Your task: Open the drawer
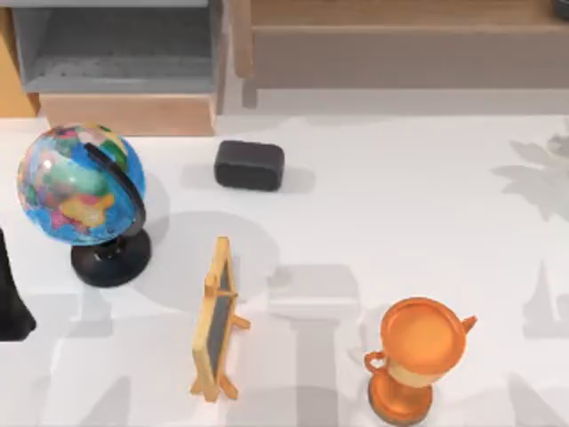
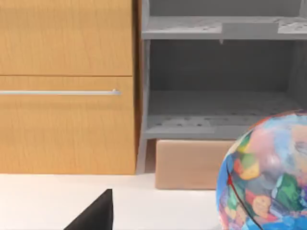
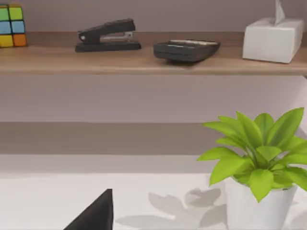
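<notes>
Top view: the drawer (image 1: 124, 84) lies lengthwise left-right, wood front facing the table; fingers' state unclear.

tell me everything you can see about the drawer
The drawer has a plain light-wood front panel with a long silver bar handle. It sits at the table's far left in the top view, shut, in the wooden cabinet beside the grey shelving. The globe stands before the shelving to its right, not touching.

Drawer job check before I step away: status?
Left gripper parked at table's left edge, off the drawer. Drawer looks shut. Globe stands before the grey shelving, to the right of its front panel.
</notes>
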`<move>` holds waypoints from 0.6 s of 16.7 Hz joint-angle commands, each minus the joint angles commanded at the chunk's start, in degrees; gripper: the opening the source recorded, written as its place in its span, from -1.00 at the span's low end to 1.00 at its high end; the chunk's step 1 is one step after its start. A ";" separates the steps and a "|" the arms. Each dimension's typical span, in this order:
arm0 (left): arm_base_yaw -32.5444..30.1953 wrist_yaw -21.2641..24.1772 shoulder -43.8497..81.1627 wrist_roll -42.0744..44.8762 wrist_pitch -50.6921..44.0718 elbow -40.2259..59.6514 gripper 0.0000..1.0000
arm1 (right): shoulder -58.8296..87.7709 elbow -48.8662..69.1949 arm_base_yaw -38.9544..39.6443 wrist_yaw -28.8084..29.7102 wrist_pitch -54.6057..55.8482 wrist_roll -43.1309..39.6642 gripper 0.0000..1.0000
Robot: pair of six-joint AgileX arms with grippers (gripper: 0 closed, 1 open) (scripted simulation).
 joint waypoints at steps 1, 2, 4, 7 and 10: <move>0.00 0.00 0.00 0.00 0.00 0.00 1.00 | 0.00 0.00 0.00 0.00 0.00 0.00 1.00; -0.04 -0.05 0.10 0.01 0.08 0.06 1.00 | 0.00 0.00 0.00 0.00 0.00 0.00 1.00; -0.78 -0.90 1.99 0.16 1.59 1.22 1.00 | 0.00 0.00 0.00 0.00 0.00 0.00 1.00; -3.47 -3.67 9.39 0.44 6.51 4.97 1.00 | 0.00 0.00 0.00 0.00 0.00 0.00 1.00; -7.44 -7.47 21.08 0.59 13.27 10.06 1.00 | 0.00 0.00 0.00 0.00 0.00 0.00 1.00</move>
